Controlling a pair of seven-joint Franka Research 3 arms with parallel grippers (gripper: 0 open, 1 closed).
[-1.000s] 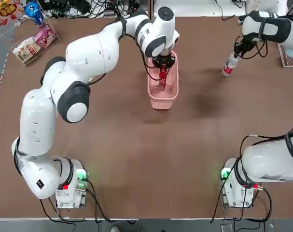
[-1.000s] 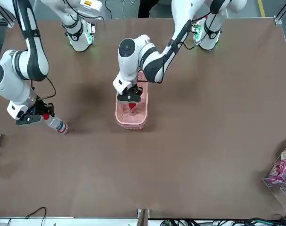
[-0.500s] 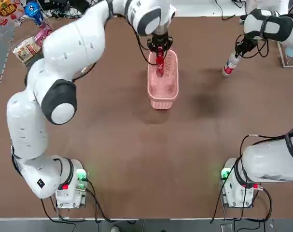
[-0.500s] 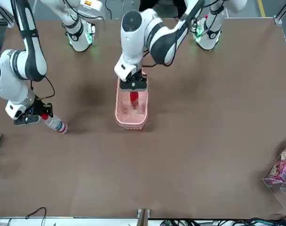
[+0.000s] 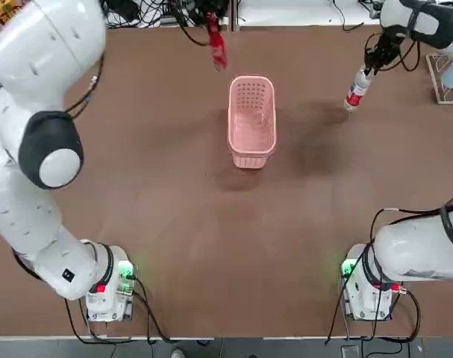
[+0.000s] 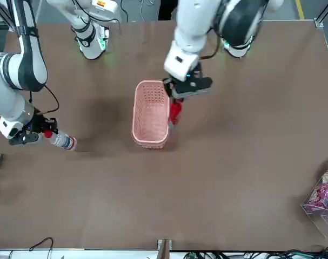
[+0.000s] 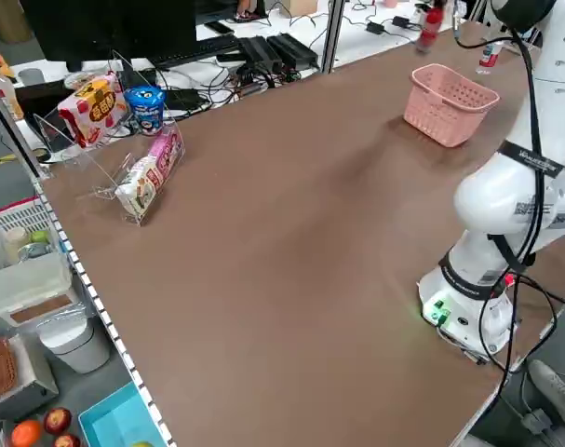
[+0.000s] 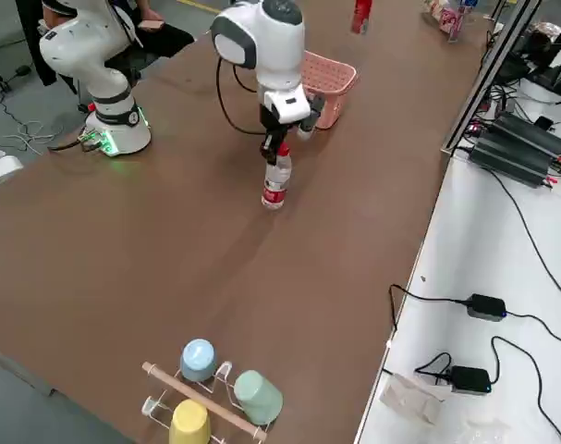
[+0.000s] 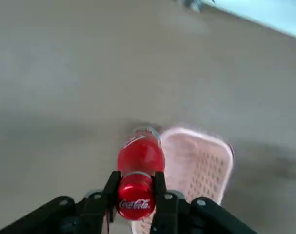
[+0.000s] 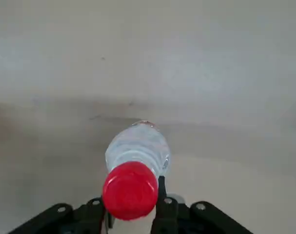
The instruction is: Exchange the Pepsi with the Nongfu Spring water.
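Your two arm bases sit at the near table edge. Mid-table: a pink basket (image 5: 251, 121), nothing in it. Far right: your right gripper (image 5: 372, 58) has its fingers clamped at the neck of the water (image 5: 356, 89), which hangs just above the table. Far centre, high over the table: your left gripper (image 6: 183, 89) holds the Coca-Cola (image 6: 175, 113) by its cap, fingers closed on it, the bottle hanging clear of the basket, on its left side.

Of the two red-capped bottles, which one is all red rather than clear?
The Coca-Cola, held by the left gripper beside the pink basket. The Nongfu Spring water, in the right gripper, is clear with a red label.
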